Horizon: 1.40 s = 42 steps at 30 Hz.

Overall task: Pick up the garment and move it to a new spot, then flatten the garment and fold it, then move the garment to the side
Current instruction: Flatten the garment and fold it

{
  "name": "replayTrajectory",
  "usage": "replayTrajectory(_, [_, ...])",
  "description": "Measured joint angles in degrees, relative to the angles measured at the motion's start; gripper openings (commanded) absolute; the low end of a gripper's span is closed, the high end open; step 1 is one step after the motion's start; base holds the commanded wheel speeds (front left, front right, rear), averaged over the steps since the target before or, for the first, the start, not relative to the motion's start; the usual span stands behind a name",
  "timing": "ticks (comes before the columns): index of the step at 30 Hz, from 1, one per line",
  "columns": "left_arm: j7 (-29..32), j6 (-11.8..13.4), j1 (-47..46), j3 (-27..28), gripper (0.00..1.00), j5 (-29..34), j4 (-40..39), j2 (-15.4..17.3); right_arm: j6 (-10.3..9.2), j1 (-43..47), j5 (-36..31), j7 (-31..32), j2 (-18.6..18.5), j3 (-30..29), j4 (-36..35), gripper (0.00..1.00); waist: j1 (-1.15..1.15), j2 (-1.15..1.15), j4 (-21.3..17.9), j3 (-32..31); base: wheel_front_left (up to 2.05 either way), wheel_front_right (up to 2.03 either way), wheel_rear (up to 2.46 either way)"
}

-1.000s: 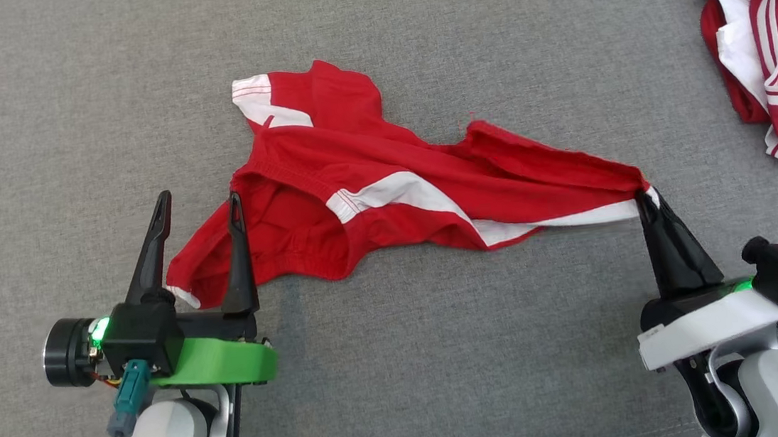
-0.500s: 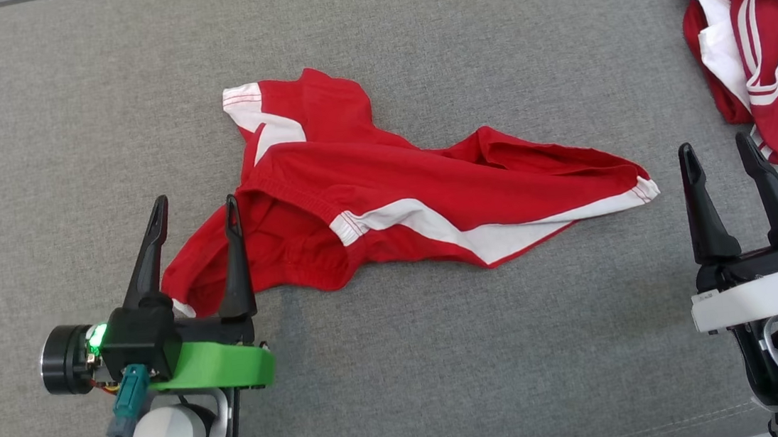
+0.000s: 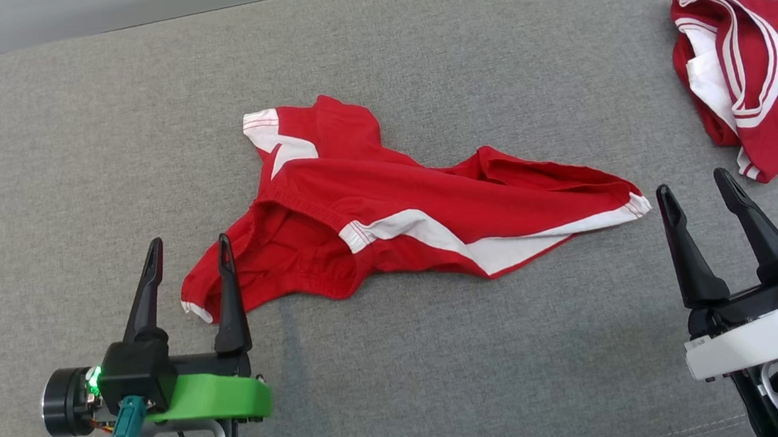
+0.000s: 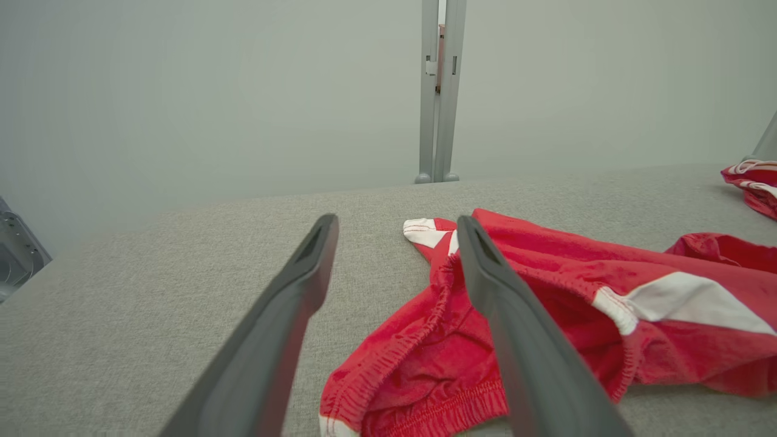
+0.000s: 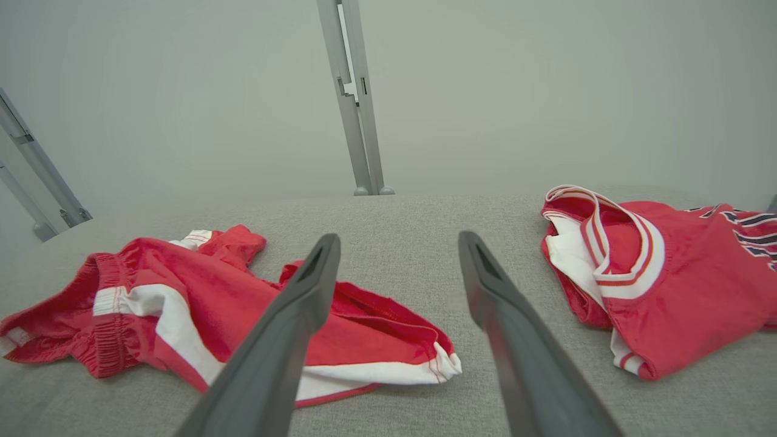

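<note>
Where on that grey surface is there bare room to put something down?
Bare grey surface lies left of the red shorts, in front of them between the left gripper and right gripper, and behind them. Crowded: the middle, and the far right by the second red garment.

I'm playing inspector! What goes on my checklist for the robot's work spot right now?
Surface: grey fabric surface, flat, no spills seen.
Job's things: red shorts with white stripes, crumpled in the middle, not folded.
Clutter: another red garment with white trim, far right.
Grippers: left gripper and right gripper, jaws open, holding nothing.
Cables: teal plug with a dark cable at the left wrist.
Surroundings: pale wall, grey metal post.
</note>
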Motion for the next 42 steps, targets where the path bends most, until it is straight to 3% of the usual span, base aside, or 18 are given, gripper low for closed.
replayTrajectory(10, [2.13, -0.22, -0.20, -1.55, 1.00, 0.09, -1.78, 0.68, 0.00, 0.48, -0.05, 0.75, 0.23, -0.67, -1.37, 1.00, 0.00, 0.00, 0.24, 0.15, 0.00, 0.00, 0.00])
replayTrajectory(17, [14.60, -5.73, -5.61, -10.92, 1.00, -0.64, -1.29, -2.85, 0.00, 0.04, 0.01, 0.96, 0.36, -0.21, -1.58, 1.00, 0.00, 0.00, 0.12, 2.13, 0.00, 0.00, 0.00])
replayTrajectory(21, [18.93, -6.53, -6.26, -12.34, 1.00, -2.47, 2.50, -4.39, 0.00, -0.43, 0.38, 0.86, 0.62, 0.46, -0.76, 1.00, 0.00, 0.00, -1.01, 3.16, 0.00, 0.00, 0.00])
replayTrajectory(25, [18.36, -6.32, -8.17, -11.06, 1.00, -3.43, 5.45, -4.72, 0.00, -0.71, 0.65, 0.36, 0.56, 0.65, 1.16, 1.00, 0.00, 0.00, -2.12, 4.52, 0.00, 0.00, 0.00])
replayTrajectory(26, [18.00, -6.33, -8.54, -10.69, 0.69, -3.58, 5.90, -4.72, 0.00, -0.79, 0.88, 0.26, 0.44, 0.69, 1.74, 1.00, 0.00, 0.00, -2.36, 4.90, 0.00, 0.00, 0.00])
replayTrajectory(27, [17.74, -6.38, -8.86, -10.48, 0.00, -3.72, 6.22, -4.71, 0.00, -0.86, 1.10, 0.10, 0.33, 0.68, 2.27, 1.00, 0.00, 0.00, -2.53, 5.22, 0.00, 0.00, 0.00])
replayTrajectory(39, [15.78, -7.37, -11.99, -11.07, 0.00, -3.44, 6.21, -4.24, 0.00, -8.53, 4.58, -2.10, -1.90, 3.56, 15.26, 1.00, 0.00, 0.00, -2.07, 10.62, 0.00, 0.00, 0.00])
replayTrajectory(40, [15.51, -7.37, -12.01, -11.20, 0.00, -3.43, 6.16, -4.23, 0.00, -9.28, 5.05, -2.16, -2.21, 4.33, 16.16, 0.87, 0.00, 0.00, -1.85, 10.85, 0.00, 0.00, 0.00])
replayTrajectory(42, [14.75, -7.39, -12.01, -11.33, 0.00, -3.41, 5.94, -4.17, 0.00, -10.64, 6.06, -2.65, -2.81, 5.88, 17.64, 0.00, 0.00, 0.00, -1.27, 11.19, 0.00, 0.00, 0.00])
